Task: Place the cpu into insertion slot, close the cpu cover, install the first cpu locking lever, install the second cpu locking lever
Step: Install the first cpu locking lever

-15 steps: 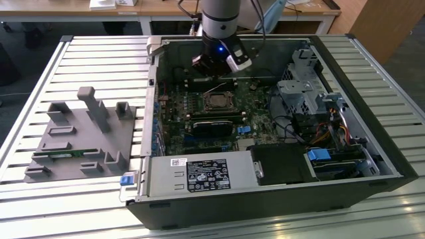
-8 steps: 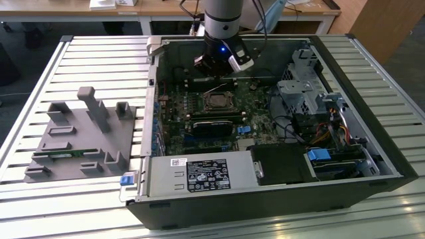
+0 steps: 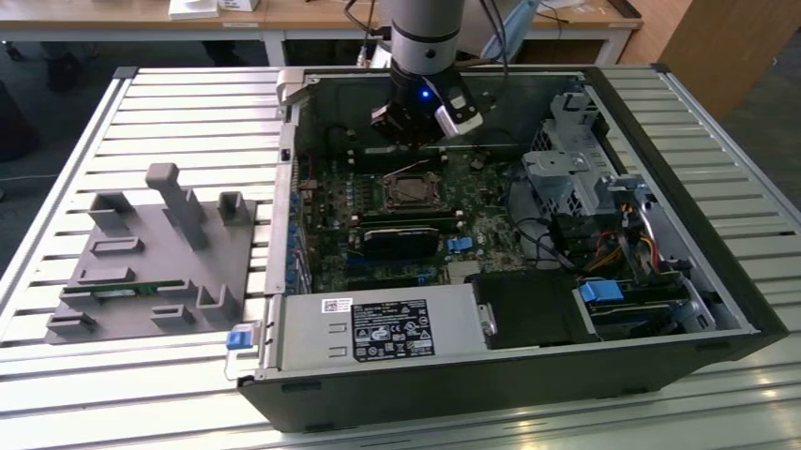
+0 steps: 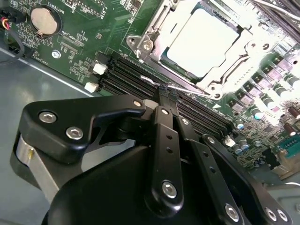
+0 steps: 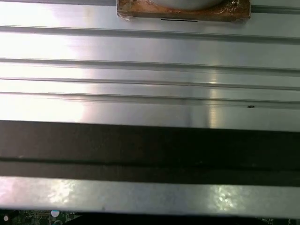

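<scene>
Working lever (image 4: 187,90) w/ gripper (image 4: 165,93): jaws look pinched shut at thin wire lever just ahead of tips. Cpu (image 4: 204,40) seated in slot, cover (image 4: 154,33) down over it, beyond tips. Best keep push low, along lever, toward hook. RAM slots (image 4: 126,70) directly under tips; caps (image 4: 281,89) off to side.

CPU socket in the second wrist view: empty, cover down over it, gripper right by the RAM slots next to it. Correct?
Not quite: the socket isn't empty. The second wrist view shows the cpu sitting in it, its silver face showing through the cut-out of the cover, which is down over it. The gripper is right by the RAM slots next to it, as you said.
</scene>
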`<action>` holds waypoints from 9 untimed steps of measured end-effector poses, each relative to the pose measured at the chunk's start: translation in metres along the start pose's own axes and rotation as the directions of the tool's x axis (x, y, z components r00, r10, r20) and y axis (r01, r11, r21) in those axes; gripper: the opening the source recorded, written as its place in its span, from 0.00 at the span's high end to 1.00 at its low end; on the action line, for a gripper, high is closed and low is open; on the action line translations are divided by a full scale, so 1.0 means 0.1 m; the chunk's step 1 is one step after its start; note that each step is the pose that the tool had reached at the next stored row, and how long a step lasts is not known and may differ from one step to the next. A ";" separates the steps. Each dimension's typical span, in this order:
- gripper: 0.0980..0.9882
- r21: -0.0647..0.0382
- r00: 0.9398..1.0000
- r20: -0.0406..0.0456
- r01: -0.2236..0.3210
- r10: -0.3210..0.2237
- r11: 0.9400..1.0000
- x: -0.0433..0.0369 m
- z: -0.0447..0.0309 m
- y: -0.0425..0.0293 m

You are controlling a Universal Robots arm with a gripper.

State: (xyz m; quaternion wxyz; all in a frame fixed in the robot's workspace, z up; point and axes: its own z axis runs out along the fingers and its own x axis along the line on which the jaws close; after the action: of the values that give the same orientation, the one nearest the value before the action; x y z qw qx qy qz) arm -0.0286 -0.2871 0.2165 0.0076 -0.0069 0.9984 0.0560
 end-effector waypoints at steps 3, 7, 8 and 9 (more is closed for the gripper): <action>0.99 0.000 1.000 0.000 0.000 0.000 1.000 -0.013 0.017 -0.002; 0.99 0.000 1.000 0.000 0.000 0.000 1.000 -0.030 0.040 -0.005; 0.99 0.000 1.000 0.000 0.000 0.000 1.000 -0.036 0.047 -0.006; 0.99 0.001 1.000 0.000 0.000 0.000 1.000 -0.041 0.054 -0.007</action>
State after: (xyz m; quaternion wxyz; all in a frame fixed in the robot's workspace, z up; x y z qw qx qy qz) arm -0.0244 -0.2871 0.2110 0.0076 -0.0069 0.9984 0.0556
